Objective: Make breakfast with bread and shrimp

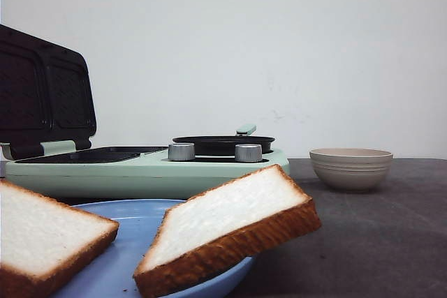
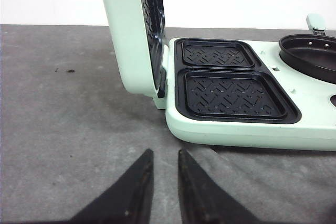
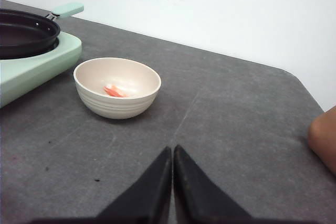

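1. Left end effector [image 2: 164, 182]: fingers slightly parted, grasping nothing, low over the grey counter [image 2: 68, 119] near the open sandwich maker [image 2: 236, 93].
2. Right end effector [image 3: 172, 182]: clenched, empty, facing the beige bowl [image 3: 117, 87] holding the shrimp [image 3: 114, 91].
3. Bread: two slices [image 1: 223, 225] [image 1: 42, 239] on the blue plate [image 1: 133, 242], one overhanging its rim.

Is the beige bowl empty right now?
No, the right wrist view shows small reddish-orange shrimp pieces lying at the bottom of the beige bowl.
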Motion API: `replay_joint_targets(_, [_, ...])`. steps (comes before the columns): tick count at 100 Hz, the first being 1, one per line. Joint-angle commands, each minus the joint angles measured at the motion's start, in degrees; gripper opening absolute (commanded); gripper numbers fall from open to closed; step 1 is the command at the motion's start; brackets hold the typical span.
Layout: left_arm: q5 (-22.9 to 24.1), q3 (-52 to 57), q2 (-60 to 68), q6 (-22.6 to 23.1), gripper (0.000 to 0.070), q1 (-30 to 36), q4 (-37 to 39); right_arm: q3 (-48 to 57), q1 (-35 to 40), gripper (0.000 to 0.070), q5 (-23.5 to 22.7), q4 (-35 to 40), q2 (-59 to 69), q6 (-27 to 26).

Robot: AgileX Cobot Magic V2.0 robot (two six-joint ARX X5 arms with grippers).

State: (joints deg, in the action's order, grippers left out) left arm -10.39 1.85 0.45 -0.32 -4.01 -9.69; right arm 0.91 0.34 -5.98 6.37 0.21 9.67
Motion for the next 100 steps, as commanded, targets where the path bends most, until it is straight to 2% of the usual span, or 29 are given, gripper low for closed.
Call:
replay_joint_targets(1, [0.0, -1.0, 0.0, 0.8, 0.0028, -0.1, 0.7, -0.2, 0.1, 0.0, 0.0, -0.8, 0.0, 0.4])
replay_joint_targets(73, [0.0, -1.0, 0.0, 0.8, 0.0028, -0.1, 0.7, -0.2, 0.1, 0.0, -0.1, -0.8, 0.0, -0.3])
replay_joint_targets(100, [0.0, -1.0, 0.0, -0.2, 0.0028, -0.1, 0.7, -0.2, 0.1, 0.0, 0.0, -0.8, 0.0, -6.4])
